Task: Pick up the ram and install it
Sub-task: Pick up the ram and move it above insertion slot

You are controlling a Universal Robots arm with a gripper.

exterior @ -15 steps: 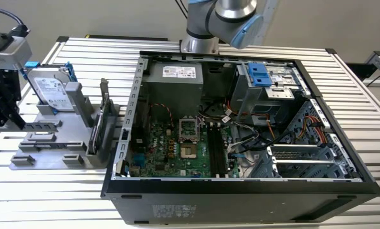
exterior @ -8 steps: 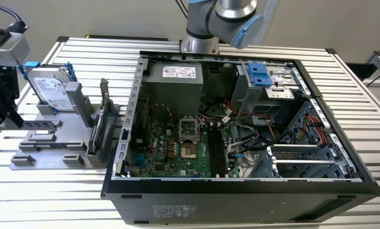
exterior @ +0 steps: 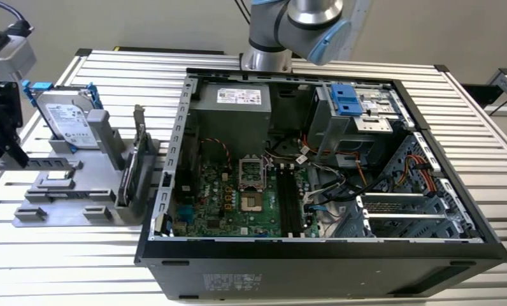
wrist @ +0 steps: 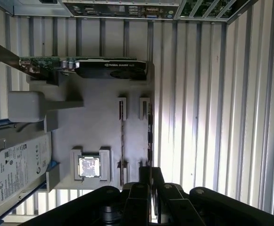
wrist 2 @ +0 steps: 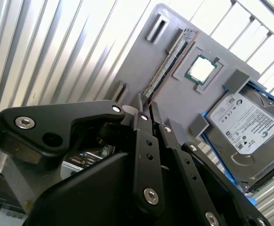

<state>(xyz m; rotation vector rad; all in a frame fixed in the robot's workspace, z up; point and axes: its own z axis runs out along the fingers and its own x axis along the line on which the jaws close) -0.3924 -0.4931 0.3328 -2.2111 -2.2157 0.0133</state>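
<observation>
Hovering narrow-fingered, the end effector [wrist 2: 147, 109] holds the ram [wrist 2: 172, 61]; slatted metal table [wrist 2: 56, 47] beneath.

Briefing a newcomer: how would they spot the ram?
Find the grey tray beside the open case. Above it, the ram is held on edge in the gripper. It alone is a long, thin stick; the drive is boxy.
</observation>
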